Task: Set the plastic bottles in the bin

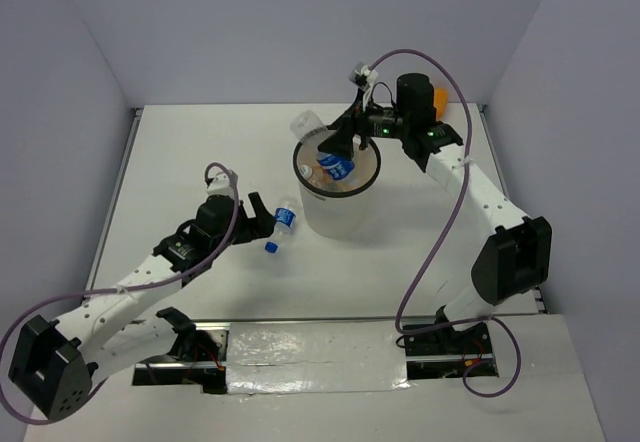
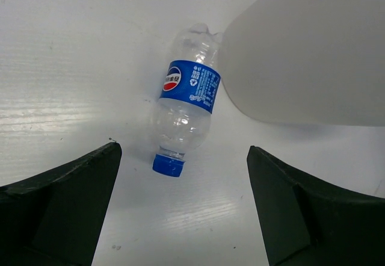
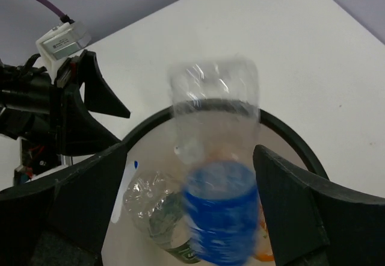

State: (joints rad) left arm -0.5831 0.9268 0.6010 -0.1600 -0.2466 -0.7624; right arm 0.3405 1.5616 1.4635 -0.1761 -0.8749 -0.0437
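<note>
**A:** Start nearest the bases. What has the left gripper (image 2: 183, 151) got?

**B:** Nothing. Its jaws are spread wide and aimed at a blue-label bottle (image 2: 186, 97). That bottle lies on its side on the table (image 1: 200, 152), cap toward the gripper. Its base is close against the bin (image 1: 335, 217), outside the wall. I can't tell whether they touch.

**A:** And inside the bin?

**B:** A green-label bottle (image 3: 150, 209) lies at the bottom, and an orange bottle (image 1: 310, 174) shows beside it.

**A:** Farther back, the right gripper (image 3: 189, 150)?

**B:** It hangs over the bin's mouth. A second blue-label bottle (image 3: 219, 218) sits between its fingers, blurred, with a gap on one side. The jaws are parted wider than the bottle, so I judge it released and dropping.

**A:** The count, then?

**B:** Two in, a third going in, and one left on the table.
</note>
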